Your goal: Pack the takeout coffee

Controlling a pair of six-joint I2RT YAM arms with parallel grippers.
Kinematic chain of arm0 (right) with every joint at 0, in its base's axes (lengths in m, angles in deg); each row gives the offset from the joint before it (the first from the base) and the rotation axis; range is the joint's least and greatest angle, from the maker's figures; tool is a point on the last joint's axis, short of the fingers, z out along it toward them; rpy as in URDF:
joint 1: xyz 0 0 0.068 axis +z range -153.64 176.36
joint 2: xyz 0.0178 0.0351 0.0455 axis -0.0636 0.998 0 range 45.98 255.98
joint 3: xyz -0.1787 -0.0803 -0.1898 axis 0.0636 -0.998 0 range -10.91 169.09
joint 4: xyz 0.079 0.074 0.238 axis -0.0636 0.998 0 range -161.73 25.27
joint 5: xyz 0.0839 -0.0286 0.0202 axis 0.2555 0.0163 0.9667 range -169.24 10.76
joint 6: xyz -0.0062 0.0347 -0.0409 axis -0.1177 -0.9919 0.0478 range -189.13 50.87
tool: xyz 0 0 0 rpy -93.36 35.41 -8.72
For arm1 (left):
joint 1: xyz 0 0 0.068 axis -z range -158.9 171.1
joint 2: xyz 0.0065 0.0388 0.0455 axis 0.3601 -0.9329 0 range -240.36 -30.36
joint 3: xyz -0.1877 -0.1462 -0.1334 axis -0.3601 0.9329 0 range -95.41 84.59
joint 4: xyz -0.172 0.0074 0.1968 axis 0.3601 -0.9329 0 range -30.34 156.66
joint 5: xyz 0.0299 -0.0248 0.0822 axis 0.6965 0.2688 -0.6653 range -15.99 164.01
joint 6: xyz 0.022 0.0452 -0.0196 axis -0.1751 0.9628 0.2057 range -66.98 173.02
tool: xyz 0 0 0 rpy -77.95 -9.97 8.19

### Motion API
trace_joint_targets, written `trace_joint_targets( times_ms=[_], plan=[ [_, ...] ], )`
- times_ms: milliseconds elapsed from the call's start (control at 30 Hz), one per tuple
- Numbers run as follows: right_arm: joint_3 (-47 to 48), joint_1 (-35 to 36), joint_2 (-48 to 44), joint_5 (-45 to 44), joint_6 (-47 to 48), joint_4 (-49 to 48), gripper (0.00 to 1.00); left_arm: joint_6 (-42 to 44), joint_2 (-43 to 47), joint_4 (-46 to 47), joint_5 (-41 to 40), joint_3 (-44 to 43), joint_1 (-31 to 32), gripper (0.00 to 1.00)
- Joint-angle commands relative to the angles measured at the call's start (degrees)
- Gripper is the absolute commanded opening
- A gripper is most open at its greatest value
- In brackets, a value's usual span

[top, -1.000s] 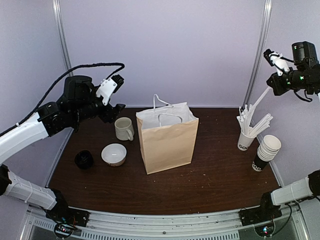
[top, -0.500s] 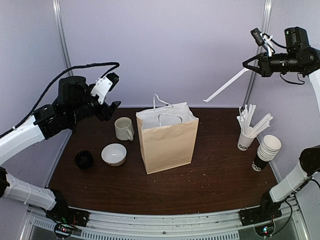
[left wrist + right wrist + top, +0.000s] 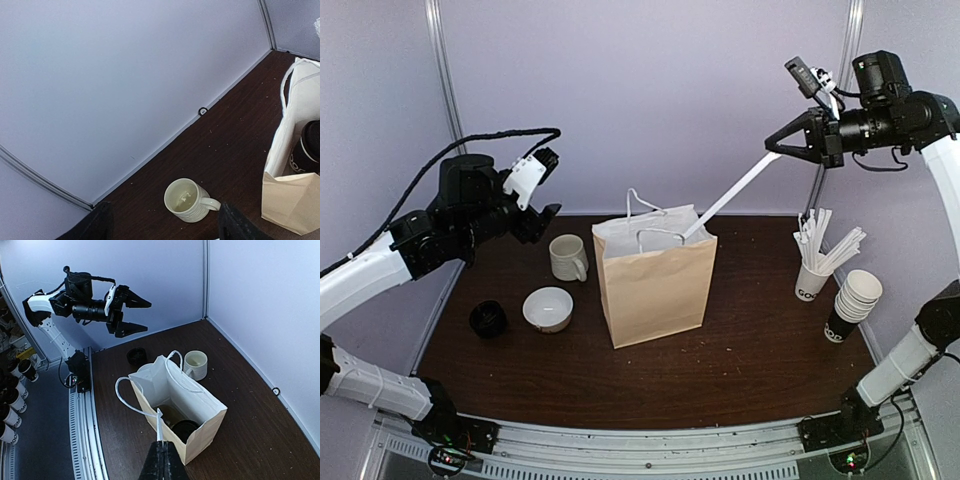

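Our right gripper (image 3: 772, 148) has swung in from the right edge of the table (image 3: 760, 360), jaws pinching a straw (image 3: 730, 190) whose tip reaches the top of the paper bag (image 3: 655, 290) in the middle. The coffee cup (image 3: 184, 429) already sits inside the bag. Our left gripper (image 3: 550, 188) hangs by the back left corner, jaws spread and empty. We think the straw drops in next

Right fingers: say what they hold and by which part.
The right fingers pinch a white straw by its upper end; its lower end reaches the mouth of the bag.
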Motion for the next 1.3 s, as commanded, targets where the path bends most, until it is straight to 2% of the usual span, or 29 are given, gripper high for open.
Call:
trace_joint_targets(
  times_ms=[0,167,400,500,533,567,600,633,667,767,933,1133,1167,1200,1233,1267],
  plan=[
    [-0.06,5.19,2.31,-2.02,2.01,1.41,0.00,0.44,-0.62,3.07,-0.08,0.17,-0.42,0.75],
    [2.03,12.96,8.09,-9.04,2.12,0.65,0.00,0.28,-0.63,2.81,0.21,0.17,-0.42,0.75],
    [8.69,19.98,19.27,-12.70,-0.16,-0.99,0.00,0.26,-0.55,2.84,0.86,0.38,-0.44,0.75],
    [11.53,24.08,23.82,-17.13,0.21,-0.80,0.00,0.18,-0.96,2.66,1.15,0.34,-0.42,0.75],
    [12.41,25.54,24.95,-19.64,0.48,-0.86,0.17,0.20,-1.08,2.53,1.29,0.30,-0.42,0.75],
    [13.33,26.30,25.71,-21.94,0.84,-0.80,0.38,0.18,-1.18,2.47,1.35,0.26,-0.42,0.75],
    [14.02,26.53,26.05,-23.68,1.27,-0.83,0.52,0.10,-1.15,2.43,1.42,0.25,-0.42,0.75],
    [14.50,26.48,25.96,-25.34,1.57,-0.99,0.63,0.02,-1.04,2.42,1.62,0.25,-0.42,0.75],
    [14.70,26.28,25.55,-27.39,1.95,-1.06,0.68,-0.06,-1.01,2.34,1.75,0.26,-0.42,0.75],
    [14.19,24.42,23.19,-30.45,3.84,-0.35,0.74,-0.09,-0.85,2.19,2.00,0.17,-0.42,0.75],
    [10.45,17.01,16.14,-30.12,4.75,0.40,0.76,-0.14,-0.68,1.85,1.91,-0.14,-0.42,0.75],
    [-2.30,4.56,7.21,-32.24,1.31,-6.16,0.77,-1.63,-0.97,2.01,-2.06,-0.79,-0.42,0.79],
    [-4.45,2.31,5.85,-32.21,0.20,-7.39,0.79,-1.73,-0.98,2.10,-3.07,-0.83,-0.42,0.80],
    [-6.31,0.32,4.64,-32.23,-1.06,-8.42,0.85,-1.92,-1.02,2.35,-4.21,-0.81,-0.42,0.80],
    [-8.35,-1.18,3.13,-33.33,-2.38,-9.56,0.97,-2.26,-1.16,2.68,-5.75,-0.88,-0.49,0.81],
    [-11.10,-2.58,1.37,-34.91,-3.38,-11.50,0.99,-2.56,-1.12,2.90,-7.36,-0.94,-0.50,0.82]
  ],
)
